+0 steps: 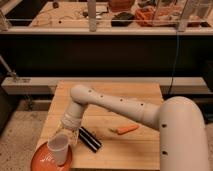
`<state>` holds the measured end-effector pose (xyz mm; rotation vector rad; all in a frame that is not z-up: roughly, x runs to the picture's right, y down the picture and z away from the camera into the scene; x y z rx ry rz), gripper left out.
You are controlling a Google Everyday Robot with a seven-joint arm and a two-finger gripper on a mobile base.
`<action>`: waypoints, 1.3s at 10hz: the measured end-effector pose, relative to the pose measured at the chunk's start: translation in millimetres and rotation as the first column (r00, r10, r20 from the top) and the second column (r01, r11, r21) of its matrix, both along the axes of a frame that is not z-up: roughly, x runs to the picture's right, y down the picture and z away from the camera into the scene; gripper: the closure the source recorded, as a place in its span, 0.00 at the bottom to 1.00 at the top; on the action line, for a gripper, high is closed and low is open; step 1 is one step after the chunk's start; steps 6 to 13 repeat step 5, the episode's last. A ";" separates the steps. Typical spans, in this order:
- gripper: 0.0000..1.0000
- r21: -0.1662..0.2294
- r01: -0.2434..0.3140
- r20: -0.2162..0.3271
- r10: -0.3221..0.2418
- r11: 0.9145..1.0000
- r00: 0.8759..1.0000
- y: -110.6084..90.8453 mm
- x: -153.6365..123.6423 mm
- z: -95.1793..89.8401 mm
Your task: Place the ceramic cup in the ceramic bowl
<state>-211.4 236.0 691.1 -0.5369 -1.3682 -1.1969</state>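
Placing step, near done by the look of it: your claw (64,140) has released the ceramic cup (59,147) inside the ceramic bowl (41,161) at the counter's (145,95) front-left corner; next you'd need to lift clear.

White arm comes in from about 4 o'clock, elbows near the middle, then drops toward 7 o'clock. The gripper (64,134) hangs low left, wrist pointed down, jaws open.
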 end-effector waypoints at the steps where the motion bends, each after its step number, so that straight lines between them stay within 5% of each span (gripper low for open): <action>1: 0.20 0.006 -0.007 0.024 0.007 1.000 1.000 -5.1 -3.8 -3.0; 4: 0.20 0.064 -0.008 0.023 0.006 0.998 1.000 -20.9 -8.8 -21.8; 5: 0.20 0.124 -0.015 -0.009 0.017 0.992 1.000 -33.2 -7.5 -36.5; 13: 0.20 0.124 -0.015 -0.009 0.017 0.992 1.000 -33.2 -7.5 -36.5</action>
